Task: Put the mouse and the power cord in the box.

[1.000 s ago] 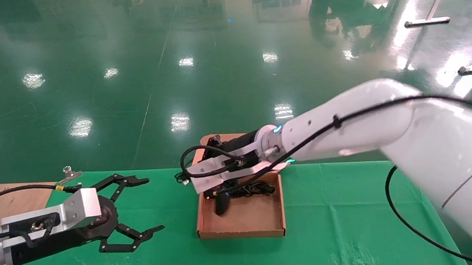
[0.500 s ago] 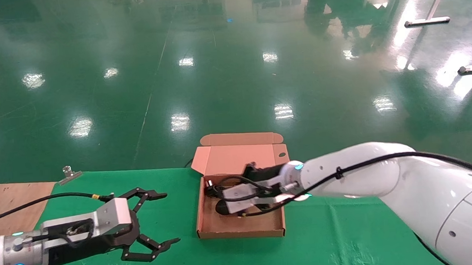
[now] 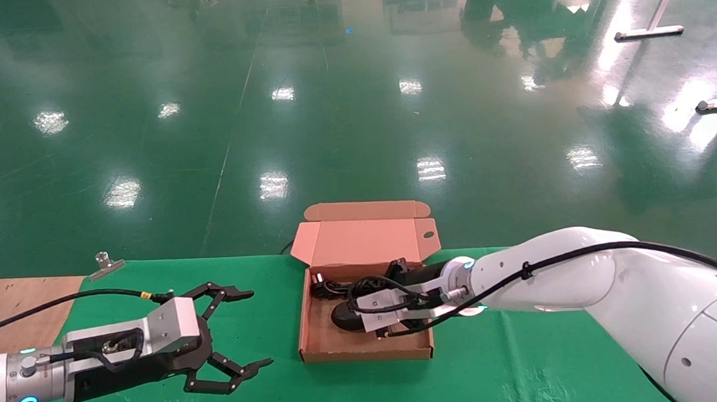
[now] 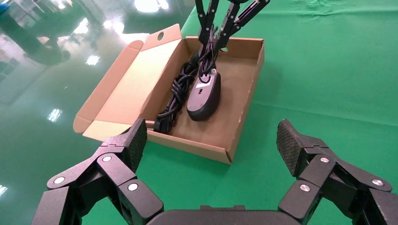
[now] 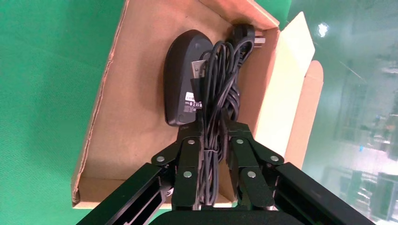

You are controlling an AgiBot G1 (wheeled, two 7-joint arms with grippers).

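Right wrist view shows my right claw (image 5: 212, 129) pinched on the mouse's cable (image 5: 220, 84), lowered into the box (image 5: 112, 140) alongside the power cord; only releasing remains. My left claw (image 3: 232, 333) idles open.

One box (image 3: 368, 345), lid open. One mouse (image 4: 204, 95) lies inside it, and one power cord (image 4: 177, 93) bundle beside that. Two grippers show: the left gripper (image 3: 234, 331) and the right gripper (image 5: 211, 136). One bench (image 3: 521, 366).
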